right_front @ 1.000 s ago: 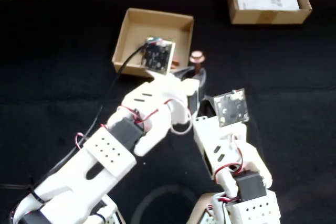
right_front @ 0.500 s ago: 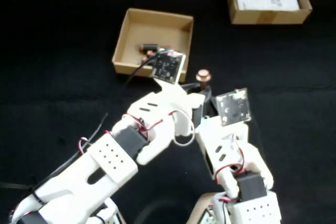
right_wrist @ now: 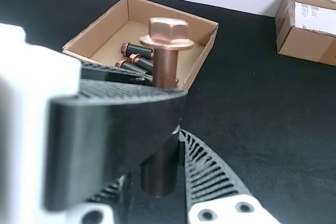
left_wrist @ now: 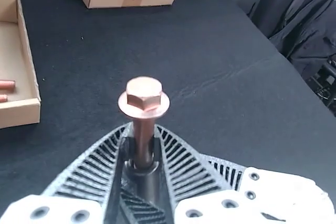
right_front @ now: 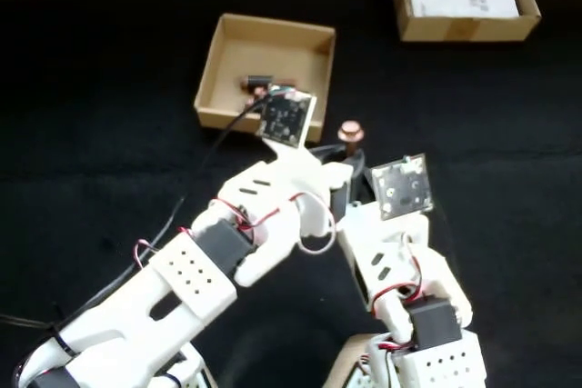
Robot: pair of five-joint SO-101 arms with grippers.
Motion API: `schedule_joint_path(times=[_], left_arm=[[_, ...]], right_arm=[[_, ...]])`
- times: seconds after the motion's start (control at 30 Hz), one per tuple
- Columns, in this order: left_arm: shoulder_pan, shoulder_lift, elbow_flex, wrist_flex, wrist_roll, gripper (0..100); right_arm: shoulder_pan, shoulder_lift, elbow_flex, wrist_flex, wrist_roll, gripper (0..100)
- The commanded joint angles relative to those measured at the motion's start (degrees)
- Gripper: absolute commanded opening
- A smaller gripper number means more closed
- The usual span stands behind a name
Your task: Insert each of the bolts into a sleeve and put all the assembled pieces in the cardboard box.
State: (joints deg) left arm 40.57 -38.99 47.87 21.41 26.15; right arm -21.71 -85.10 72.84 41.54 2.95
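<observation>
At the left jaws: firm clench on the bolt (left_wrist: 143, 100) by its shank, hex head upright and proud of the tips. At the right jaws, directly beneath: clamp round the dark sleeve (right_wrist: 159, 174), with the shank running down into its mouth. Depth of seating: cannot tell, with the joint buried between the two pairs of jaws.

Just beyond the tips, on the black counter (right_front: 109, 152): open cardboard box (right_front: 273, 29), with assembled pieces (right_wrist: 137, 56) lying on its floor, at least two, possibly three. Farther out, well apart from the jaws: a second box (right_front: 464, 30) with a printed sheet inside.

Reads as well along: several pairs done and boxed, one more mid-insertion. Still to do for this pair: push home, release on one side, carry over the near wall, drop in. Count of parts still outstanding: not readable here.
</observation>
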Motion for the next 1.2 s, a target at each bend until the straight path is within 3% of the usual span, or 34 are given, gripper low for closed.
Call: schedule_joint_path(times=[0.0,0.17,0.27,0.37,0.53,0.7,0.83,0.93,1.17], left_arm=[[0.2,-1.2,-1.5,4.7,-3.4,6],[0.0,-1.3,-6.3,18.5,-0.8,27],[0.2,-1.3,-11.2,27.7,-0.8,32],[0.3,-1.5,-19.4,37.6,-1.1,32],[0.0,-6.4,-32.4,52.1,-9.8,31],[0.0,-15.4,-35.3,58.9,-17.0,17],[-1.5,-21.7,-27.5,59.0,-21.7,2],[-7.1,-26.9,-19.4,56.6,-22.6,2],[-27.3,-41.3,7.2,33.8,-22.8,1]], right_arm=[[0.7,-0.1,-3.0,-0.3,-0.4,0.8],[0.7,0.0,-3.0,-0.3,-0.4,0.8],[0.7,0.0,-3.3,-0.3,-0.4,0.8],[2.5,0.1,-3.4,-0.4,-0.3,0.8],[5.4,0.2,-3.6,-2.5,-0.3,0.8],[5.6,4.9,-7.7,-3.1,-0.3,0.8],[5.7,15.0,-17.2,-3.1,-0.4,0.8],[5.3,24.0,-27.1,-3.0,-0.4,0.8],[4.2,46.5,-50.8,-1.0,4.0,0.8]])
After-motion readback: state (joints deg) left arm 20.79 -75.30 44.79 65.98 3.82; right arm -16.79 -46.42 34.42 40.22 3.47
